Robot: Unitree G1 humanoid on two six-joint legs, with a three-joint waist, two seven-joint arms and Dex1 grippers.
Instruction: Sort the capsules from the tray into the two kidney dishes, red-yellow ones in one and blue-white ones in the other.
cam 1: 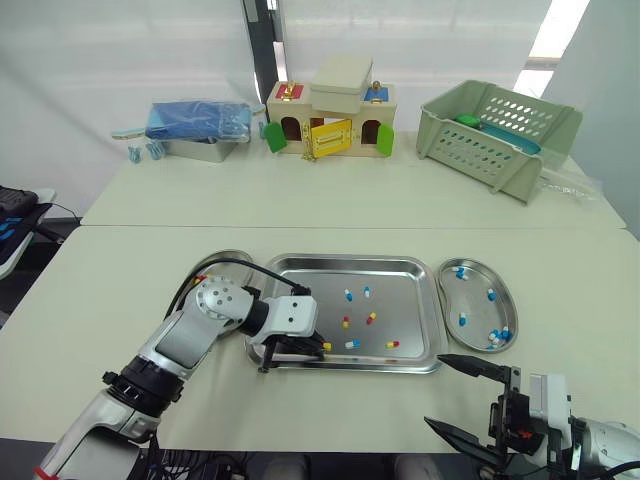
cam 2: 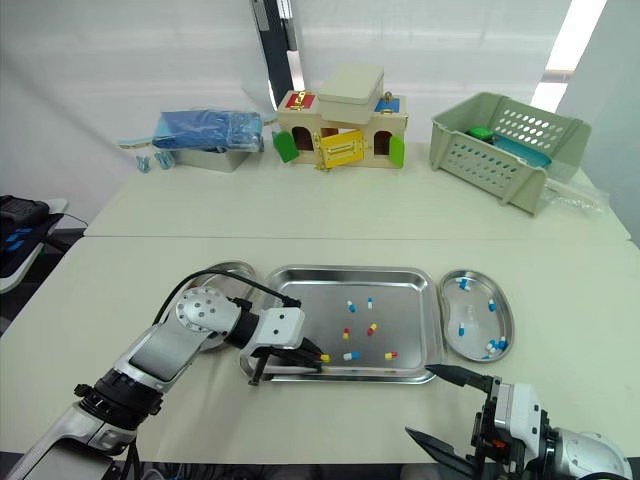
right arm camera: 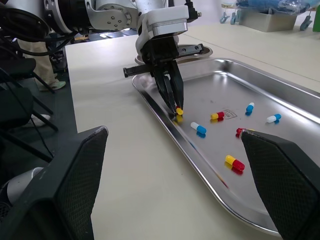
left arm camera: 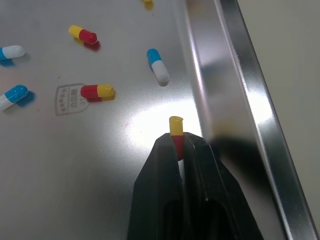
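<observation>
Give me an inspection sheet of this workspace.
Surface: two cream tables, joined.
Job's things: tray holds loose capsules of both kinds; right kidney dish holds blue-white capsules; left kidney dish partly behind the left arm, a bit of red-yellow capsules showing.
Clutter: toy house, green basket, metal box along the far edge.
Hands: left hand shut on a red-yellow capsule by the tray's near rim; right hand open, off the tray.
Cables: black cable along the left arm.
Surroundings: white backdrop.
</observation>
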